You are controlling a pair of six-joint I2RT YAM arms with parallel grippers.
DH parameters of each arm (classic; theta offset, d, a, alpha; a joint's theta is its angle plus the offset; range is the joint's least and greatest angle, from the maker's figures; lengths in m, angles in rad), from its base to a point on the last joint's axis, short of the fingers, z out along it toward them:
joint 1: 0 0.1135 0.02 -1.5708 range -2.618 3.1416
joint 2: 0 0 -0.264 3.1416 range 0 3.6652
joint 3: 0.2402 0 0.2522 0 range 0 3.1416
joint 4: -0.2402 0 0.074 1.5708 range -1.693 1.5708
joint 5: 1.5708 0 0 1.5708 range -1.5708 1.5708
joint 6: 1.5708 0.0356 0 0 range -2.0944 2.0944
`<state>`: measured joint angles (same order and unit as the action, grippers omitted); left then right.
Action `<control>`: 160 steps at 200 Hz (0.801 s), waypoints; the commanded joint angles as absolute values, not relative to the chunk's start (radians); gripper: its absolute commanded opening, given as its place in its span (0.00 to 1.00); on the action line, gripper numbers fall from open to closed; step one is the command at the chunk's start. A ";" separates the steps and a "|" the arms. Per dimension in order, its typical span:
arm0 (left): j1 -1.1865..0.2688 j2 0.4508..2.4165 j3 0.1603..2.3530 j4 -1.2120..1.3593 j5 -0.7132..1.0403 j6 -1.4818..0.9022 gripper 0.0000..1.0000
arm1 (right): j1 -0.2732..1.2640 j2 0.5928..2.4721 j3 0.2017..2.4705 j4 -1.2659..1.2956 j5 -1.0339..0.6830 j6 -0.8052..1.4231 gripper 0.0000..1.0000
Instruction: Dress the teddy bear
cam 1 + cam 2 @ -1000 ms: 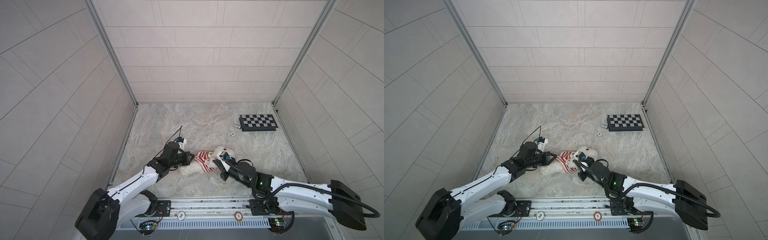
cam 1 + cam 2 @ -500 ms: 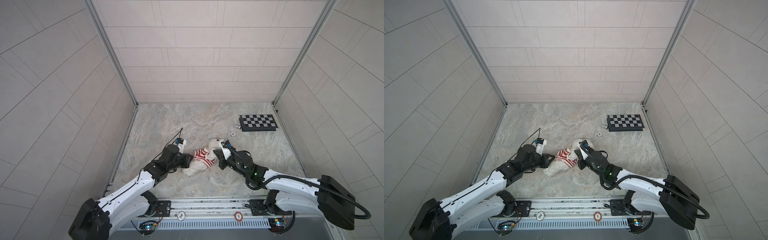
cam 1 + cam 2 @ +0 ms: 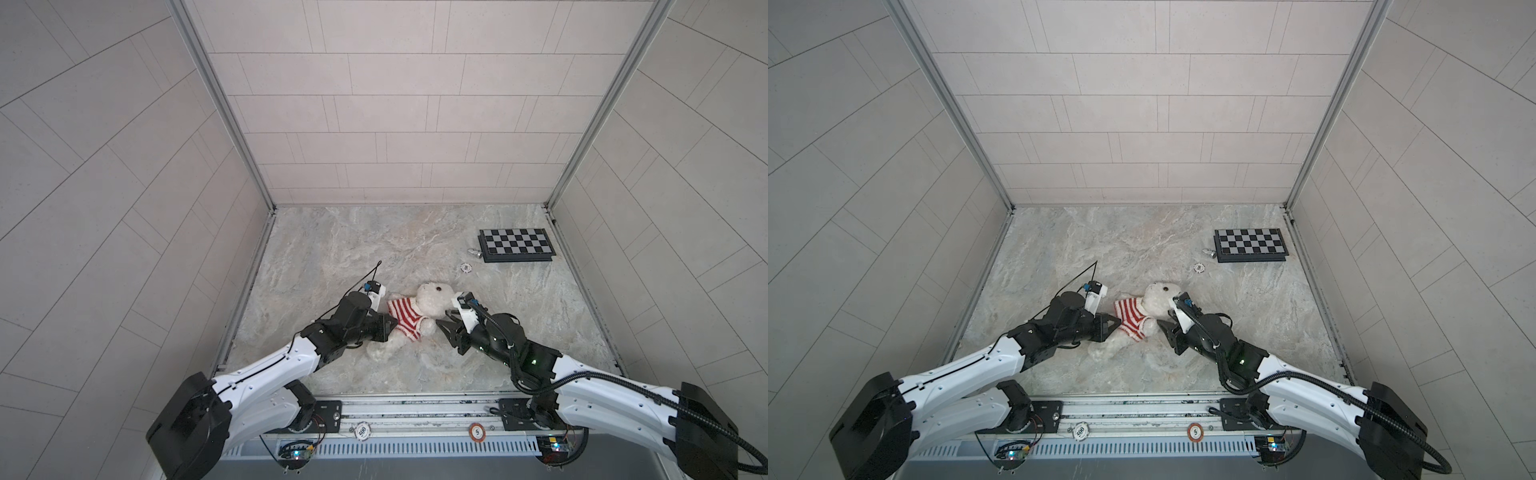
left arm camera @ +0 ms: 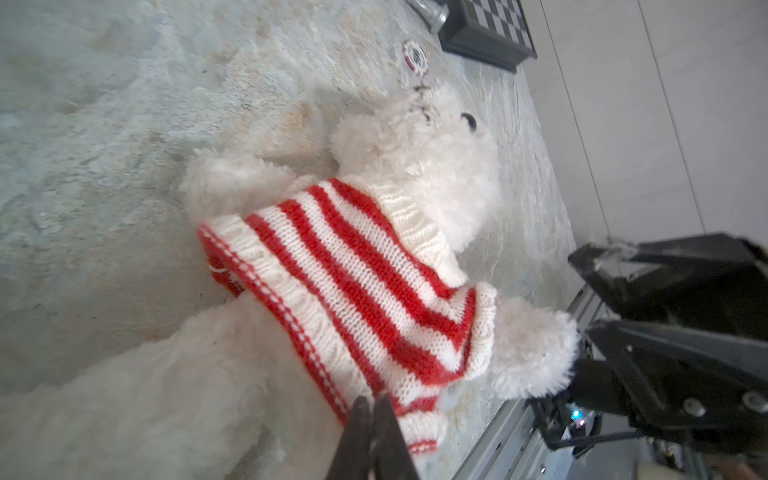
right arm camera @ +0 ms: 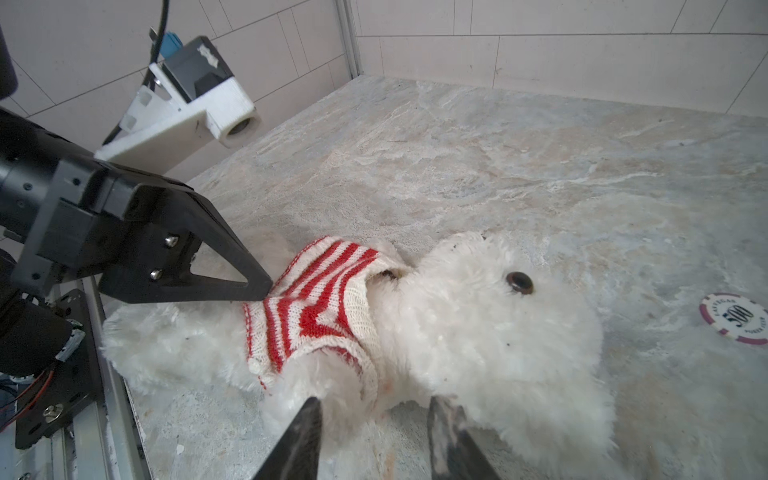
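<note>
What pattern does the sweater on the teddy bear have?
Red and white stripes; the sweater shows best in the left wrist view.

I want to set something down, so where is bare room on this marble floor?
Free: the wide back-left stretch between the far wall and the fluffy white teddy bear; also right, nearer than the black-and-white chessboard. Crowded: the bear, between left end effector and right end effector.

Teddy bear [image 5: 478,332] lay on marbled surface [image 5: 498,166], striped sweater [image 5: 320,307] on torso. Right end effector [image 5: 376,405] near its arm, jaws apart. Left end effector [image 5: 257,286] touched sweater hem. Poker chip [image 5: 733,318] near head.
</note>
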<state>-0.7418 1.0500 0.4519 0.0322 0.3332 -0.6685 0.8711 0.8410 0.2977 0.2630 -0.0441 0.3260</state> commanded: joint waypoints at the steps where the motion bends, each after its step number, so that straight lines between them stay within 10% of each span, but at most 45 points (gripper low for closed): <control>1: -0.782 1.037 0.449 0.032 0.328 -0.666 0.28 | 0.868 0.854 0.335 0.191 -0.049 0.337 0.46; 67: -0.739 0.944 0.579 -0.248 0.285 -0.508 0.34 | 0.904 1.049 0.462 0.263 -0.130 0.321 0.42; 160: -0.620 1.321 0.828 -0.190 0.384 -0.404 0.34 | 0.930 1.177 0.339 0.346 -0.024 0.406 0.15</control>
<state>-0.6197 1.2633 0.8074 -0.1879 0.3542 -0.4507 0.9314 1.1995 0.3767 0.3485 -0.1040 0.3714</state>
